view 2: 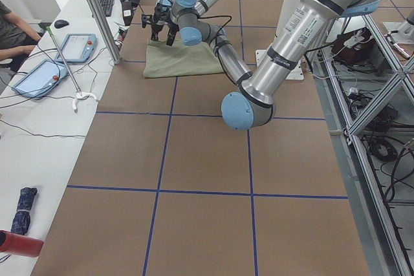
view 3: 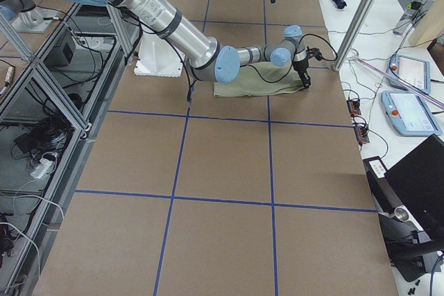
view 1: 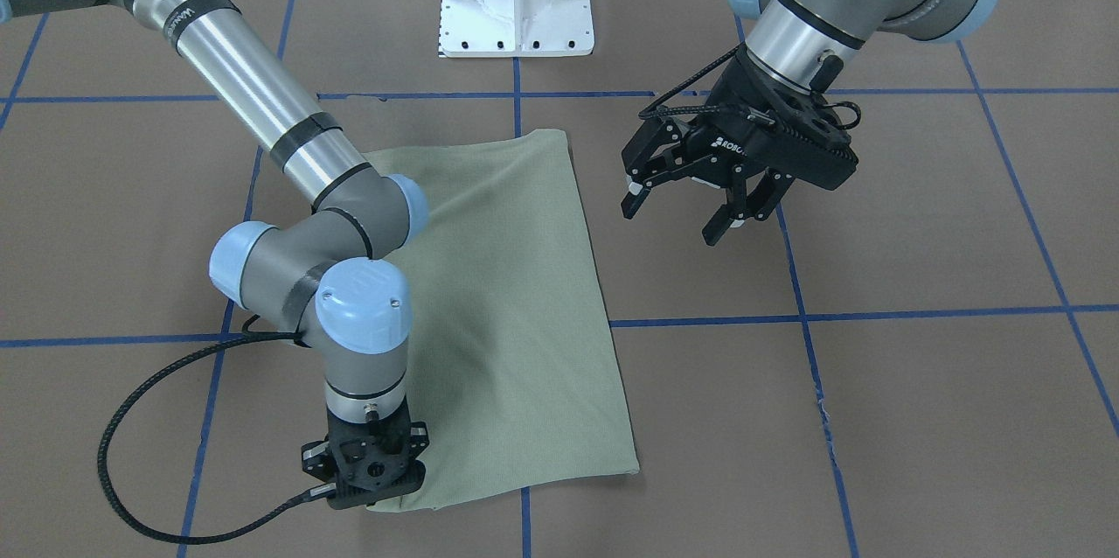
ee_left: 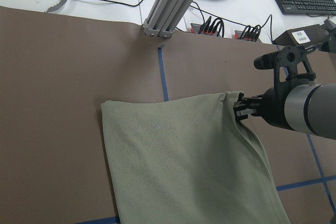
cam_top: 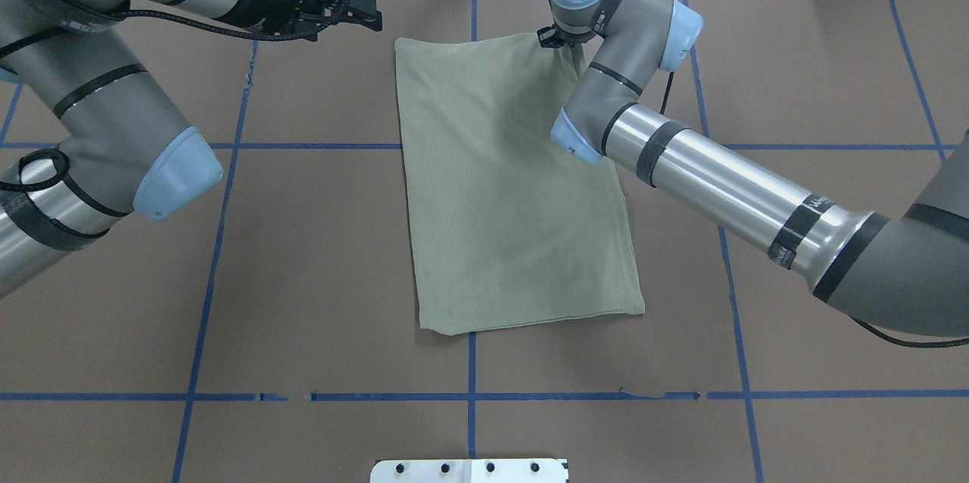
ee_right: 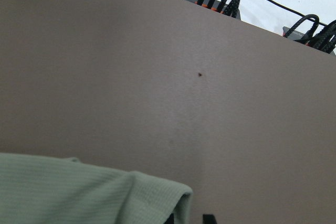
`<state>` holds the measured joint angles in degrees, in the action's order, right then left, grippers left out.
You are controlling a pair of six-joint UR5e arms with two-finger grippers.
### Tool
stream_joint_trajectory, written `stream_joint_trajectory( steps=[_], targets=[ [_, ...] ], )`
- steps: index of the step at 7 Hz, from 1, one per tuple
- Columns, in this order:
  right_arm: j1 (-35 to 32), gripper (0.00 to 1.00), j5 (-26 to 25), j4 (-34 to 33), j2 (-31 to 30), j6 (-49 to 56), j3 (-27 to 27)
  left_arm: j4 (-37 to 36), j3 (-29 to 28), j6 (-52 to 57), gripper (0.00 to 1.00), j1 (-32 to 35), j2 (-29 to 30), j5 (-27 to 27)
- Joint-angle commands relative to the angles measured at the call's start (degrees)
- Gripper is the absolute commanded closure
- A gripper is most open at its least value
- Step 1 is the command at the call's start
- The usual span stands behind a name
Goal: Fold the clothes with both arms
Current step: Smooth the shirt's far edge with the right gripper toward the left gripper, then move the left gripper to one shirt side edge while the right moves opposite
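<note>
The olive-green shirt [cam_top: 507,188] lies folded into a flat rectangle mid-table, also seen in the front-facing view [view 1: 516,304] and the left wrist view [ee_left: 184,166]. My right gripper [view 1: 376,492] points down at the shirt's far right corner. It is shut on that slightly raised corner, as the left wrist view [ee_left: 240,109] shows. In the right wrist view the corner [ee_right: 176,200] sits at the fingertips [ee_right: 208,217]. My left gripper [view 1: 671,221] is open and empty. It hovers above the table beside the shirt's far left corner, apart from it, also in the overhead view [cam_top: 371,12].
The white metal pedestal [view 1: 516,7] stands at the robot's side of the table. An aluminium post [ee_left: 168,3] and cables stand at the far table edge, just beyond the shirt. Blue tape lines [cam_top: 471,362] grid the brown table.
</note>
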<state>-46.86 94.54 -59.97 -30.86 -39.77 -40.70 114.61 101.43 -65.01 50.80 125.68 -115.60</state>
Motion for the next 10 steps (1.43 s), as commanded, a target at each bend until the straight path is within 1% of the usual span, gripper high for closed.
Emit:
stream_joint_trajectory(
  steps=[1, 2, 3, 4, 5, 6, 7, 8, 9, 10],
  targets=[
    [-3.1, 0.08, 4.1, 0.7, -1.8, 3.9, -1.1, 0.0, -0.1, 0.0, 0.01, 0.0, 0.2, 0.0],
    [-3.3, 0.00, 4.5, 0.7, -1.7, 3.7, -1.7, -0.1, -0.2, 0.0, 0.01, 0.1, 0.4, 0.0],
    [-3.6, 0.00, 6.7, 0.2, -1.7, 3.4, -3.2, -0.1, -0.7, -0.2, 0.01, 0.1, 0.6, 0.0],
    [-3.5, 0.00, 10.3, -6.0, -3.2, 2.3, -10.4, -0.6, -0.7, -1.2, 0.01, -0.3, 1.4, -0.1],
    [-3.5, 0.00, 14.8, -16.7, -9.4, 2.1, -24.9, 0.3, -2.3, -5.7, 0.01, -2.6, 1.3, -0.1],
    [-3.7, 0.00, 19.2, -23.8, -13.0, 2.0, -33.7, 0.4, -2.7, -9.0, 0.01, -5.9, 0.7, 0.1],
    [-3.8, 0.00, 19.8, -28.7, -16.7, 0.3, -41.3, 0.1, -3.9, -12.6, 0.01, -8.3, 0.1, 0.3],
    [-3.9, 0.00, 23.1, -34.4, -20.7, -2.0, -49.6, 0.3, -5.1, -18.6, 0.01, -11.9, -1.0, 0.8],
    [-3.9, 0.00, 26.4, -40.9, -22.9, -4.0, -56.4, 0.3, -5.7, -26.0, 0.01, -17.3, -1.3, 7.0],
    [-3.8, 0.00, 26.7, -42.0, -24.8, -8.6, -60.9, 0.2, -5.7, -30.8, 0.01, -20.8, -1.4, 9.7]
  ],
)
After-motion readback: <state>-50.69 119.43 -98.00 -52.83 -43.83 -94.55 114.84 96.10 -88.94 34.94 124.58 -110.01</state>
